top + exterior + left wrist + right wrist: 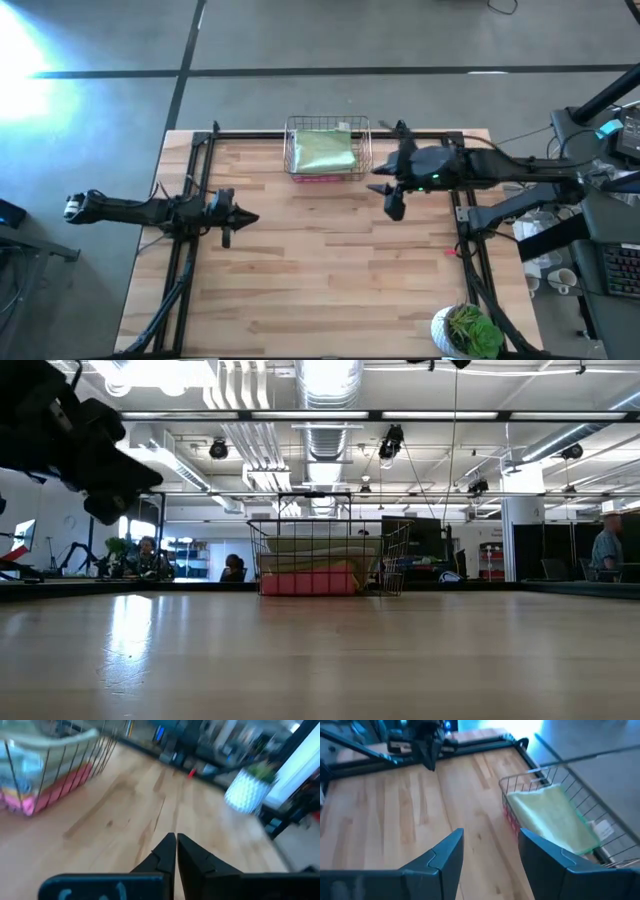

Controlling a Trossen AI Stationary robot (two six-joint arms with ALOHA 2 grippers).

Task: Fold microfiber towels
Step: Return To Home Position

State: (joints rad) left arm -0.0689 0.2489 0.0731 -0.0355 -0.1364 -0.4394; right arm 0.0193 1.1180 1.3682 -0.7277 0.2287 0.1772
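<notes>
A copper wire basket (294, 150) stands at the far edge of the wooden table (320, 290), about in the middle. The folded microfiber towels lie in it, one on top of the other. The top one is the pale green towel (325, 150). It lies flat and fills most of the basket. At the very bottom is the pink towel (322, 177), and its edge peeks out on the near side. In the low view the pink towel (305, 582) shows through the wires of the basket (390, 555), with more folded cloth stacked on it. I cannot tell those middle ones apart.

The left gripper (250, 218) hangs over the left side of the table, well away from the basket. It points to the right. Its two fingers are pressed together and hold nothing, which the left wrist view shows well (176, 837). That view also sees the basket (75, 742) with the pink towel (45, 795) inside.

The right gripper (388, 198) hangs just to the right of the basket, a little nearer than it, and does not touch it. Its fingers are partly open with nothing between them (490, 832). The right wrist view looks down on the pale green towel (550, 817) in the basket (520, 780).

A green plant in a white pot (465, 330) sits at the near right corner of the table.

Far behind the table, in the room, a person (607, 545) stands on the right.
</notes>
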